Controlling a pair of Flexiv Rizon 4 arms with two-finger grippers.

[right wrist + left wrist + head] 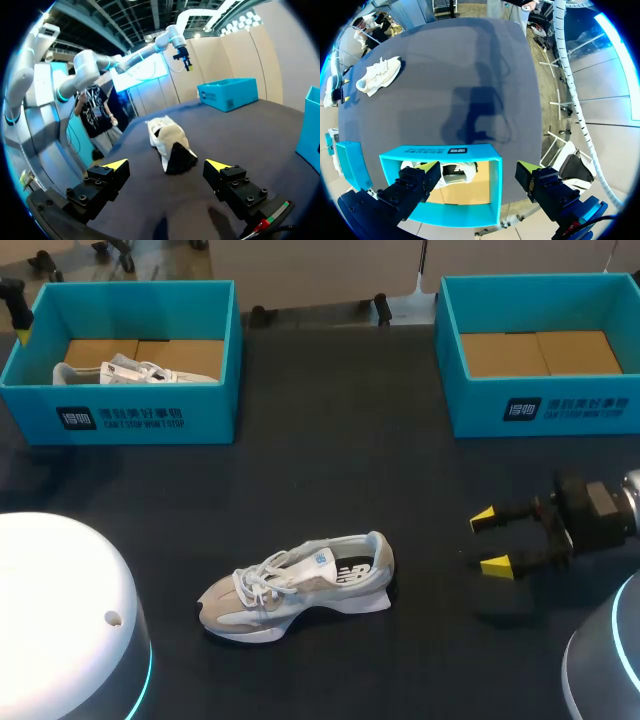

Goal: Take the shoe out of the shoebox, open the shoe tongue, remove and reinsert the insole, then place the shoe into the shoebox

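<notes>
Shoe [300,585] rests on the surface [350,440], right gripper [490,542] spread apart to its right; left gripper [476,167], also apart, above the far-left shoebox [130,412].

left shoebox [140,418]: boxed shoe [125,371] half behind front wall | right shoebox [560,408]: cut by edge

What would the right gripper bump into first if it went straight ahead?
Probably the shoe on the table: its heel lies straight ahead of the right gripper, with nothing between them.
</notes>
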